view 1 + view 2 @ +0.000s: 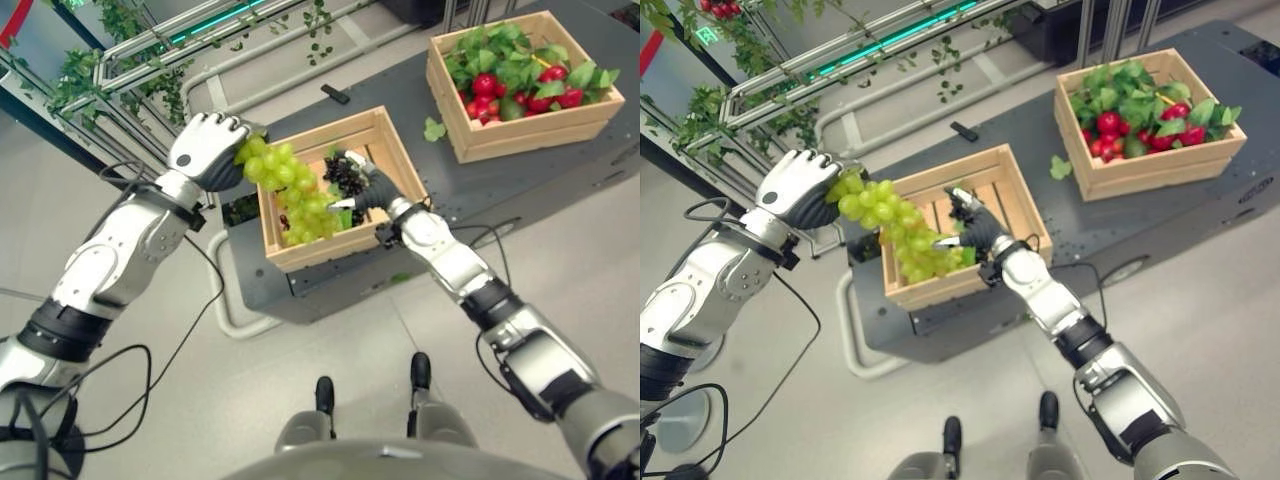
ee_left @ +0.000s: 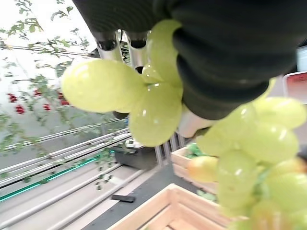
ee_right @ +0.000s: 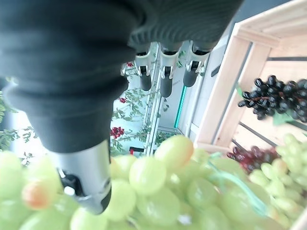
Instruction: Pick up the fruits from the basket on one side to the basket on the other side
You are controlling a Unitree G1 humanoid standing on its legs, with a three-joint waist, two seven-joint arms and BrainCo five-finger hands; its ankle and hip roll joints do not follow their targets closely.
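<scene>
My left hand [image 1: 208, 150] is shut on the top of a long bunch of green grapes [image 1: 290, 190], which hangs tilted over the left part of the near wooden crate [image 1: 330, 125]. The right hand [image 1: 365, 190] reaches into that crate from the right, open, its fingers straight beside the bunch's lower end. In the right wrist view its thumb [image 3: 81, 177] rests against the green grapes [image 3: 158, 187]. A bunch of black grapes [image 1: 345, 175] and some dark red grapes [image 3: 244, 155] lie in the crate. A second crate [image 1: 540, 125] at the far right holds red fruits [image 1: 485, 85] among green leaves.
Both crates stand on a dark grey platform [image 1: 560, 190]. A small black object [image 1: 335, 94] lies on it behind the near crate and a loose green leaf [image 1: 433, 129] between the crates. Metal rails with vines [image 1: 130, 60] run behind my left arm.
</scene>
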